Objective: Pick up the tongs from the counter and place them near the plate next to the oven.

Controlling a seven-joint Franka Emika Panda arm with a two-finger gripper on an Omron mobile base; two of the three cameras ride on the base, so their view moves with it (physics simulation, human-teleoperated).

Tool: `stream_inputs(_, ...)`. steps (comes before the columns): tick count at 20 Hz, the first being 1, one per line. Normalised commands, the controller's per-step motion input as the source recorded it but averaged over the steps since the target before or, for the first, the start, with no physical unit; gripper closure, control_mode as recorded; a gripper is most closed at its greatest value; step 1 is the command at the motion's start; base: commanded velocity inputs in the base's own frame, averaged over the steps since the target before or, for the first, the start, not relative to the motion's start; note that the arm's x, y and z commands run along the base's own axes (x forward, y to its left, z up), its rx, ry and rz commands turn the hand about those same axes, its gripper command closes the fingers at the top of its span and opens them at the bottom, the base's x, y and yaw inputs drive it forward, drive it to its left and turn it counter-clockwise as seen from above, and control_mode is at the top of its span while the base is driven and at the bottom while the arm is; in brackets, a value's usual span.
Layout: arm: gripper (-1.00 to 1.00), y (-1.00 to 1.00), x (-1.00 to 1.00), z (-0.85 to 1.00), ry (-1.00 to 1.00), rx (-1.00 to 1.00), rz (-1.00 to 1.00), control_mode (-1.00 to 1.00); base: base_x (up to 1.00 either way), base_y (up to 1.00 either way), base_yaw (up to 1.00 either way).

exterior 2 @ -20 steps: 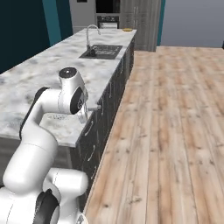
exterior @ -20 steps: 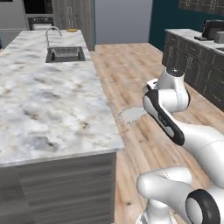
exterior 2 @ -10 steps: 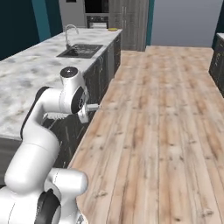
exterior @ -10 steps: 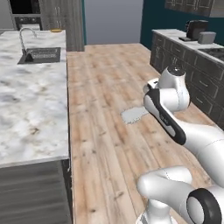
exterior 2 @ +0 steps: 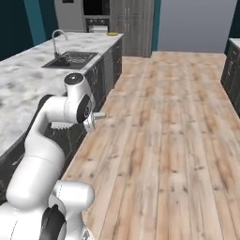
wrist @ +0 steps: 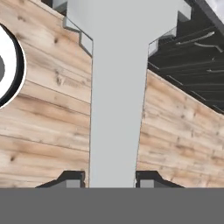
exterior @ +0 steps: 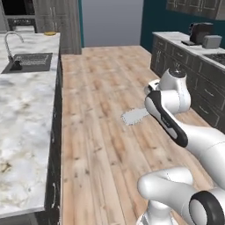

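Note:
My gripper (wrist: 112, 177) is shut on the tongs (wrist: 117, 87), whose flat silver-grey arm runs up between the two dark fingertips (wrist: 72, 177). The tongs' scalloped end (exterior: 135, 116) sticks out beside my forearm above the wooden floor, and it also peeks out under my arm (exterior 2: 60, 125). The marble counter (exterior: 22, 101) stretches along the left. At its far end lies the small yellow-rimmed plate (exterior: 49, 33), also seen from the right (exterior 2: 112, 33), close to the dark oven (exterior 2: 96, 7) in the tall grey cabinetry.
A sink (exterior: 28, 61) with a curved faucet (exterior: 9, 41) is set in the counter. A second counter with dark appliances (exterior: 202, 33) runs along the right wall. Wide wooden floor (exterior 2: 173, 117) lies between the two.
The whole scene has shifted in both base views, so the base has moved; the counter slid left and the far cabinetry came closer. The tongs stay held in my gripper.

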Motion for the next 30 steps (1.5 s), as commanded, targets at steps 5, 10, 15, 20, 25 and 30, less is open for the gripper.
stream_inputs(5,1.00,0.00,0.00,0.00,0.00,0.00,0.00,1.00,1.00,-0.37,0.00)
stream_inputs(10,1.00,0.00,0.00,0.00,0.00,0.00,0.00,1.00,1.00,-0.34,0.00)
stream_inputs(15,1.00,0.00,0.00,0.00,0.00,0.00,0.00,1.00,1.00,-0.37,0.04)
stream_inputs(20,1.00,0.00,0.00,0.00,0.00,0.00,0.00,1.00,1.00,-0.46,0.11)
stream_inputs(25,1.00,0.00,0.00,0.00,0.00,0.00,0.00,1.00,1.00,-0.51,0.16)
stream_inputs(30,1.00,0.00,0.00,0.00,0.00,0.00,0.00,1.00,1.00,-0.50,0.14)
